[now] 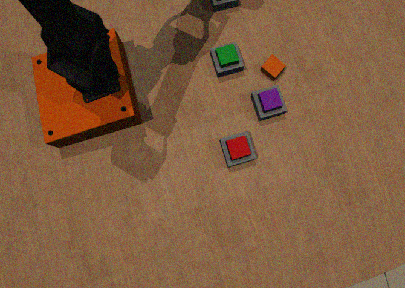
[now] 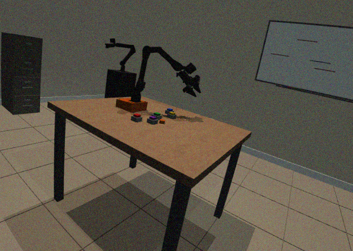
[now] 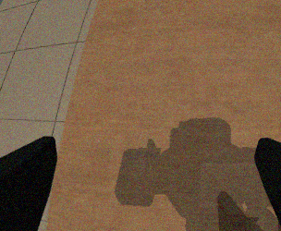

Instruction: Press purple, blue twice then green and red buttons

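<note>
Your gripper [image 2: 193, 88] hangs mid-frame in the exterior view, high above the surface [image 2: 182, 142], jaws apart and empty; the purple button [image 1: 270, 99] sits unpressed.

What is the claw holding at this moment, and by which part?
Nothing. The claw is open and empty, hanging in the air above the table, well off the buttons.
</note>
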{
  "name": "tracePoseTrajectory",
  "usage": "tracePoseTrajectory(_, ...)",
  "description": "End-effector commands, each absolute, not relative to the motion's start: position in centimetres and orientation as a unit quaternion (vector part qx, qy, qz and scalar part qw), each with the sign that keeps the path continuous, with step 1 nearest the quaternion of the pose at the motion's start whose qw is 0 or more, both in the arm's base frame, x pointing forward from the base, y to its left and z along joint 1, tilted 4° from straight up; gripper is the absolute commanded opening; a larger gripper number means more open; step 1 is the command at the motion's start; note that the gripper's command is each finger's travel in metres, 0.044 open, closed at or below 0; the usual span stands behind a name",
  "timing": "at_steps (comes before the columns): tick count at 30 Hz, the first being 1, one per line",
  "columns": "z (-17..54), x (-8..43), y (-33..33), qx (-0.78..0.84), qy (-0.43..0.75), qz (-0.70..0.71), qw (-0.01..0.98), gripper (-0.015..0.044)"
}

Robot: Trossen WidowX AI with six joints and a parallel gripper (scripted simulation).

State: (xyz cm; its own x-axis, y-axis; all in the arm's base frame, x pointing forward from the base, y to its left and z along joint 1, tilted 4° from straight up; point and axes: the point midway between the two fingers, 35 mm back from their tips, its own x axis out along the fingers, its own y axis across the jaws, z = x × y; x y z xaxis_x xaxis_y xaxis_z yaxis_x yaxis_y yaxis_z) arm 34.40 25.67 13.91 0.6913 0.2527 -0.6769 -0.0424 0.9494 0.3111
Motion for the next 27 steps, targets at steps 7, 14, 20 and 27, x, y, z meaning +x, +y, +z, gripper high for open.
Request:
tracePoseTrajectory(7, 10.5, 37.8, 10.3, 0.012, 0.496, -0.018, 0.868, 0.0400)
tracePoseTrajectory(14, 9.1, 35.8, 0.1, -0.023, 0.587, -0.050, 0.808, 0.0400)
tracePoseTrajectory(20, 8.7, 31.9, -7.1, -0.017, 0.661, -0.048, 0.749, 0.0400)
tracePoseTrajectory(27, 8.8, 27.0, -12.2, 0.017, 0.716, -0.024, 0.697, 0.0400)
